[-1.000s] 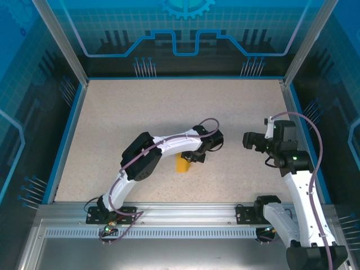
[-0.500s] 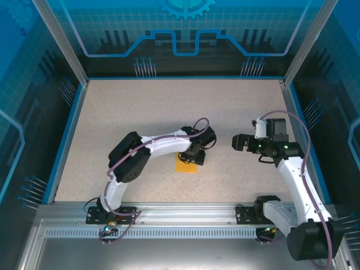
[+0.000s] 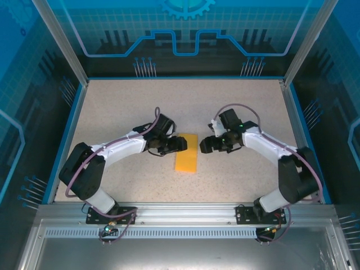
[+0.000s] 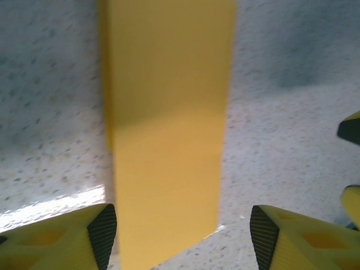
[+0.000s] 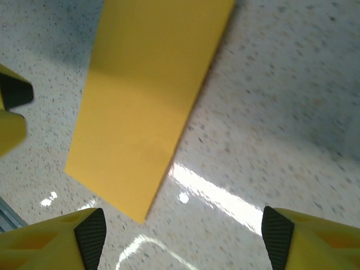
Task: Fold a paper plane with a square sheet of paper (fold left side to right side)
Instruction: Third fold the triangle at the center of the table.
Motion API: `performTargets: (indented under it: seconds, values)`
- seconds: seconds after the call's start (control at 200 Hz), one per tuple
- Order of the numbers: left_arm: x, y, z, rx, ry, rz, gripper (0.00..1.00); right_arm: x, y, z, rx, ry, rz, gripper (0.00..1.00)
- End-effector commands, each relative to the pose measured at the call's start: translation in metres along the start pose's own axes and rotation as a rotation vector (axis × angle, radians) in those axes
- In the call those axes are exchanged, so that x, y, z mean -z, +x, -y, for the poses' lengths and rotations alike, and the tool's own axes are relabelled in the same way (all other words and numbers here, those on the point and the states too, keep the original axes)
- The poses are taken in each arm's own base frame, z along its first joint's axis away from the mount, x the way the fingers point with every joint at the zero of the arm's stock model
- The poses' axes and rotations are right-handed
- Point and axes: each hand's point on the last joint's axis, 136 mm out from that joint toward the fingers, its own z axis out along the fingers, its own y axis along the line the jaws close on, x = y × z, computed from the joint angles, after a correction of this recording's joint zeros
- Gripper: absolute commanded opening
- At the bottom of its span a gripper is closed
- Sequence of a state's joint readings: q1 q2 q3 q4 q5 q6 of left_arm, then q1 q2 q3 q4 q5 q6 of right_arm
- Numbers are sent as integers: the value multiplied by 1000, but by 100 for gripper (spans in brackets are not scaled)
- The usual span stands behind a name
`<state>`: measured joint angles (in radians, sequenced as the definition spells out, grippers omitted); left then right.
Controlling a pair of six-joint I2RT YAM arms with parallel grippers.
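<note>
A speckled beige table [image 3: 112, 112], seen from above, with an arm reaching in from each side.

On the left, the left gripper [image 3: 180, 145] hovers at the far left corner of the paper. Its yellow fingers [image 4: 62, 239] are spread wide and grip nothing; the paper lies flat beneath them.

In the middle, the square sheet of paper [image 3: 187, 153] rests on the table as a narrow orange-yellow rectangle, apparently folded in half. A thin strip of lower layer shows along one long edge.

On the right, the right gripper [image 3: 205, 145] sits just beside the far right corner, its fingers [image 5: 315, 239] also wide apart and empty.

Risks: with nothing pinning it, the fold may spring open. A low fingertip could push the light sheet askew. The two grippers are close enough to knock together. Uneven layers would make later creases crooked.
</note>
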<state>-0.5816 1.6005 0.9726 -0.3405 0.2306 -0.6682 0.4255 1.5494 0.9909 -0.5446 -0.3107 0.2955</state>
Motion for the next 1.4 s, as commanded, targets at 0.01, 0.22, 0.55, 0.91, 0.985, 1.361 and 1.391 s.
performTargets:
  seconds: [0.01, 0.22, 0.55, 0.91, 0.985, 1.361, 1.391]
  values:
    - [-13, 5, -3, 32, 44, -41, 67, -7, -20, -15, 28, 4, 34, 76]
    - [-34, 7, -9, 63, 61, -74, 64, -7, -13, -19, 73, 42, 38, 77]
    - [-42, 13, -12, 91, 71, -92, 41, 19, -1, -26, 182, 27, 162, 82]
    - [-36, 16, -5, 124, 123, -91, 8, 24, 49, -69, 735, 45, 442, 84]
    - [-35, 16, -3, 129, 135, -93, 5, 14, 65, -80, 890, 54, 473, 84]
    - [-33, 19, 8, 149, 203, -113, 2, -33, 73, -107, 1178, 202, 486, 82]
    - [-33, 19, 9, 151, 207, -114, 2, -36, 70, -110, 1181, 208, 493, 81]
